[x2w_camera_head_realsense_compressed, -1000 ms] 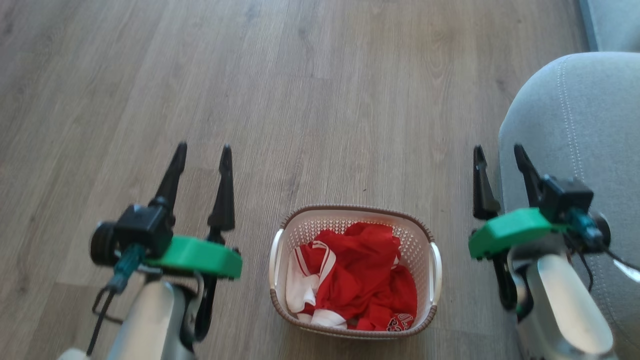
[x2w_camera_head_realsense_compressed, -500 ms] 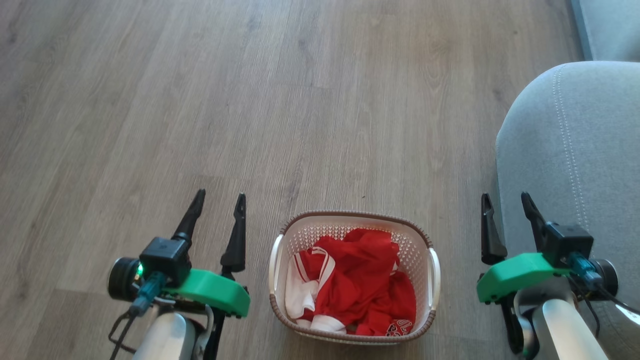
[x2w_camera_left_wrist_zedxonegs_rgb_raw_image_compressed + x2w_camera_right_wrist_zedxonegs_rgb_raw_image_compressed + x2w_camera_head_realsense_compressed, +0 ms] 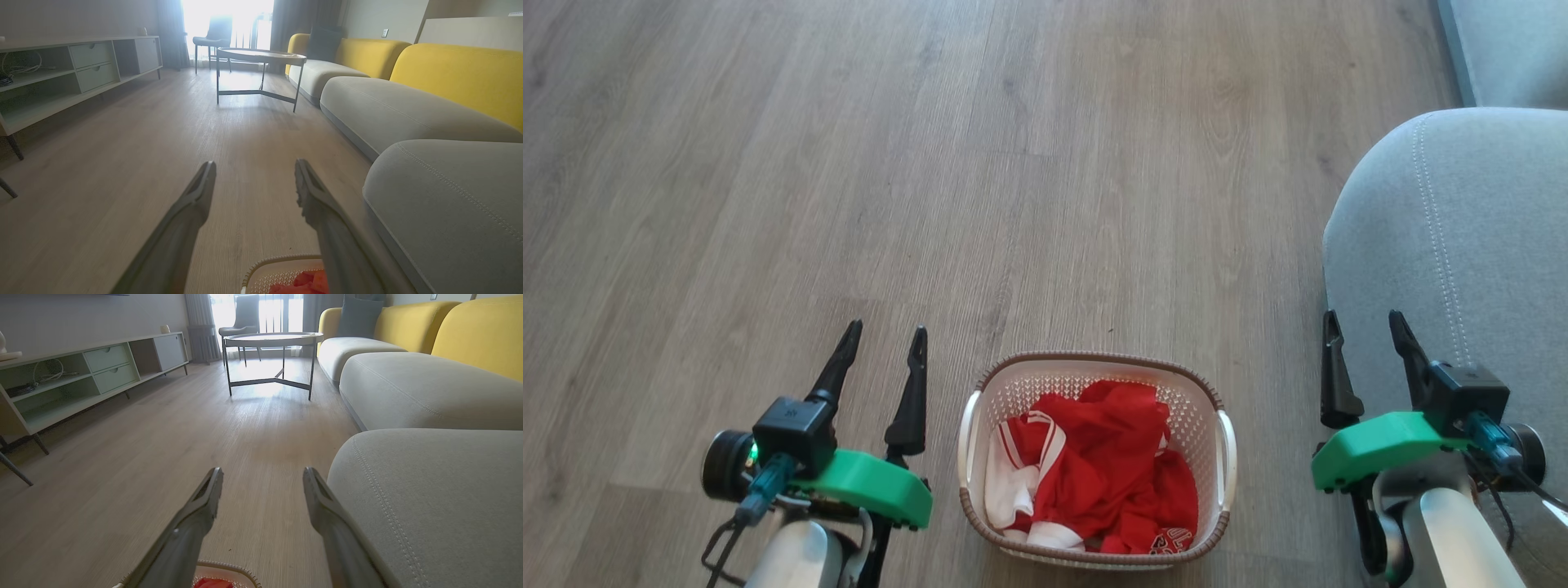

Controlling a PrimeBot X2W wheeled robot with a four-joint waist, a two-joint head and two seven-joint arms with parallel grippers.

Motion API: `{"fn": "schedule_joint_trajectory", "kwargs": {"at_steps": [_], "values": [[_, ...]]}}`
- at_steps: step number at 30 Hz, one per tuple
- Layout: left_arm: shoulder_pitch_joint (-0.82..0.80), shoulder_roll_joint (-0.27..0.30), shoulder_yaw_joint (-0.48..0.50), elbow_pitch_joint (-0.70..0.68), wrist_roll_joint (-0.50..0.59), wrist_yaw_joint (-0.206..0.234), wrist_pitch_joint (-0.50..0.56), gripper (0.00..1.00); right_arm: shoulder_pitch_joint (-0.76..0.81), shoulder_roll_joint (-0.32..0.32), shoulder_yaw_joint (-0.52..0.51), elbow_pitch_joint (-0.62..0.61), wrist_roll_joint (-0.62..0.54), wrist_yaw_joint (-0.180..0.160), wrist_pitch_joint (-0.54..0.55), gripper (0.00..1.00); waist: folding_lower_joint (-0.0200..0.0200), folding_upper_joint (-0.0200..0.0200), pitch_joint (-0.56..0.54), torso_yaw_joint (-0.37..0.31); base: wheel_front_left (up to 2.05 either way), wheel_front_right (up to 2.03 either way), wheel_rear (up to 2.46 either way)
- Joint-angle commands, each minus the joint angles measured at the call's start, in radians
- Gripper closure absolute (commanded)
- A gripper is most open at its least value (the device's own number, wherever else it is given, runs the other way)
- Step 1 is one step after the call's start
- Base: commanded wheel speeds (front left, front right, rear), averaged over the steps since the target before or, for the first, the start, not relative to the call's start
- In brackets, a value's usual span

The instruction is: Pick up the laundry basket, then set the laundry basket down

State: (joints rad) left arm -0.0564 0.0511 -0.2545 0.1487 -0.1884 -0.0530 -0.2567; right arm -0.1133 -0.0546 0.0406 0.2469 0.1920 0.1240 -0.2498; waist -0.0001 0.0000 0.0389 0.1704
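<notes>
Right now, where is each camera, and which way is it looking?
Head view: on the head, looking down at the floor and the laundry basket; shows the left gripper and right gripper, both open.
Left wrist view: on the left wrist, looking low across the floor toward the round table; shows its two fingers.
Right wrist view: on the right wrist, facing the same way; shows its two fingers.
Shared: both wrist views show the round table, grey sofa and laundry basket.

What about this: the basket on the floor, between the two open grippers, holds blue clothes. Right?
No. The clothes in the basket are red and white, not blue; the head view shows it. It sits on the floor between the open left gripper and right gripper.
</notes>
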Motion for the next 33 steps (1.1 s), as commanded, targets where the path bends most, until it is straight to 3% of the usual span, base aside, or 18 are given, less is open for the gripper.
{"fn": "schedule_joint_trajectory", "kwargs": {"at_steps": [1,32,33], "values": [[-0.028,-0.001,0.03,-0.034,-0.007,-0.005,-0.005,0.0,-0.016,0.004,0.018,-0.032,-0.004,0.007,-0.012,0.0,0.0001,0.0,0.0,-0.001,0.0,0.0,0.0],[-0.02,-0.001,0.046,-0.013,-0.033,-0.007,-0.005,0.0,-0.017,0.004,0.025,-0.017,0.009,0.007,-0.012,0.0,0.0001,0.0,-0.013,-0.008,0.0,0.0,0.0],[0.001,0.0,0.008,0.02,-0.028,-0.009,0.0,1.0,0.0,0.002,0.0,0.015,0.003,0.0,0.0,1.0,0.0001,0.0,-0.012,-0.008,0.0,0.0,0.0]]}}
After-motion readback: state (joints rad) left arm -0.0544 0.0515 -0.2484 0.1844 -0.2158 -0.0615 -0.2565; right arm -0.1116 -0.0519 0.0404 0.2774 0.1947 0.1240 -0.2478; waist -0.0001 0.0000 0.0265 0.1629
